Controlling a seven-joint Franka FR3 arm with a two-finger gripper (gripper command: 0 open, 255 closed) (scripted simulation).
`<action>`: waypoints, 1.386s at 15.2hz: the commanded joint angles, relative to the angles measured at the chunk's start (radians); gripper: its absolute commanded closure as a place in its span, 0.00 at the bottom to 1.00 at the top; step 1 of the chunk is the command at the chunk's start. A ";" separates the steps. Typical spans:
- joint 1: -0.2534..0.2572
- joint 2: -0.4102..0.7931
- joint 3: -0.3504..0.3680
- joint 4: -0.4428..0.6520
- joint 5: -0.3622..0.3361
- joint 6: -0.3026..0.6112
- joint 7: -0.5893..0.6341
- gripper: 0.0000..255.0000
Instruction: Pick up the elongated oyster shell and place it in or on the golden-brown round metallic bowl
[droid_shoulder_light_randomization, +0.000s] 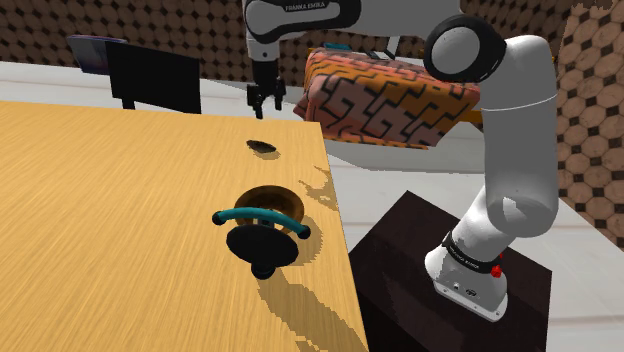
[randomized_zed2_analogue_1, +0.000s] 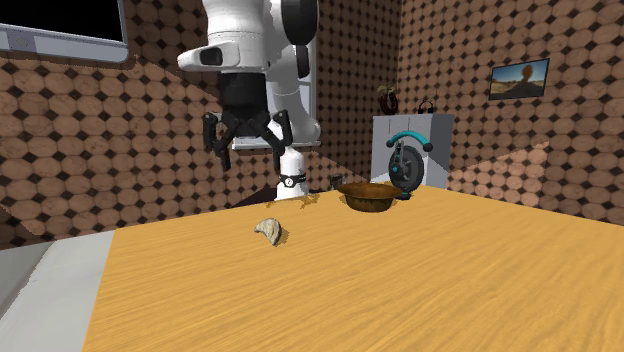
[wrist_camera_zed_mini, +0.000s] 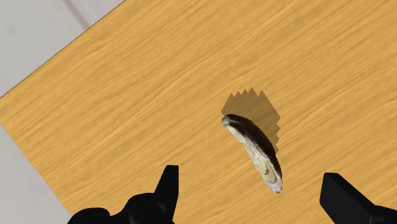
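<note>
Claw (wrist_camera_zed_mini: 250, 178) wide open, empty, above the oyster shell (wrist_camera_zed_mini: 254, 149), which lies flat on the desk (droid_shoulder_light_randomization: 120, 200), on the far side of the bowl (droid_shoulder_light_randomization: 272, 200) in the shoulder view. Risk: the shell sits low and slanted to the claw's opening. A descent may scrape the desk or pinch it askew and drop it.

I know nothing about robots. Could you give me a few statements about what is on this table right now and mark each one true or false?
1. The gripper is open and holds nothing. True.
2. The oyster shell already lies in the bowl. False: it lies on the table, apart from the bowl.
3. The gripper hangs above the oyster shell without touching it. True.
4. The table top is bare grey metal. False: it shows a yellow-brown wood grain.
</note>
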 joint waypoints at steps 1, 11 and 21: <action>0.010 0.067 -0.001 0.076 -0.004 -0.024 0.005 0.00; 0.005 0.054 -0.001 -0.047 -0.003 0.086 0.007 0.00; 0.005 0.054 -0.001 -0.047 -0.003 0.085 0.007 1.00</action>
